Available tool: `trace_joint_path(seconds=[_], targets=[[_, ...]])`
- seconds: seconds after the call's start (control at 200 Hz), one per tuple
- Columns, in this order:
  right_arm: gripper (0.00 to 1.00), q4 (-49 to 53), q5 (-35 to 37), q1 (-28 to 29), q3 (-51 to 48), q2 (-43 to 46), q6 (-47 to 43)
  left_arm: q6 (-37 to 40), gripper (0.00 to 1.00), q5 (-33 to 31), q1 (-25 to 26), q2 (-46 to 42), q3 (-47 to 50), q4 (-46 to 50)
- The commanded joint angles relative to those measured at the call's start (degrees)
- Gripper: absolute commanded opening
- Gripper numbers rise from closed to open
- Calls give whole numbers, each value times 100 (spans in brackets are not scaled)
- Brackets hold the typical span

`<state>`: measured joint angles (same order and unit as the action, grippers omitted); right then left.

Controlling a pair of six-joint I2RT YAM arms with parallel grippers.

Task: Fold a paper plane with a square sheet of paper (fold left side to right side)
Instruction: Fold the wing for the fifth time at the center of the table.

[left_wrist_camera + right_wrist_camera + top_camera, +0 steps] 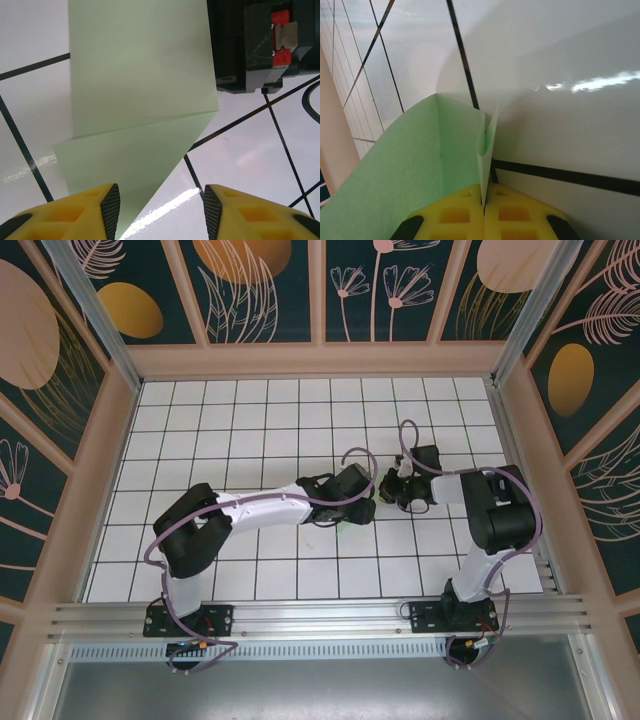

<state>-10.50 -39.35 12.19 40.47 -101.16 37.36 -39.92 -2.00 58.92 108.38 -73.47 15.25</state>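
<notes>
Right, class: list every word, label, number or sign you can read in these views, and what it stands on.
None to read. The pale green paper is blank, the white grid tiles carry only black lines, the wall panels show leaf and flower patterns, and the red part on the right gripper bears no legible mark.

Overhead view looks down; both wrist views close on paper (140,75).

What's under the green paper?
The white table with black grid lines runs beneath the folded green paper. The part it covers is hidden. The right gripper pinches one edge of the paper.
</notes>
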Motion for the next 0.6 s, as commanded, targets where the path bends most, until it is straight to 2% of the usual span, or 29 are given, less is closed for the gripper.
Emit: trace_joint_path(seconds=[0.0,0.1,0.435,0.596], targets=[[0,67,-189,71,263,-152,-209,101,52,-65,-3,-141,94,198],[0,152,-188,111,373,-244,-238,159,53,-62,10,-133,128,219],[0,128,-211,185,374,-286,-208,340,58,-883,144,195,-91,634],[0,116,-213,183,374,-297,-194,519,57,-1070,211,408,-305,751]])
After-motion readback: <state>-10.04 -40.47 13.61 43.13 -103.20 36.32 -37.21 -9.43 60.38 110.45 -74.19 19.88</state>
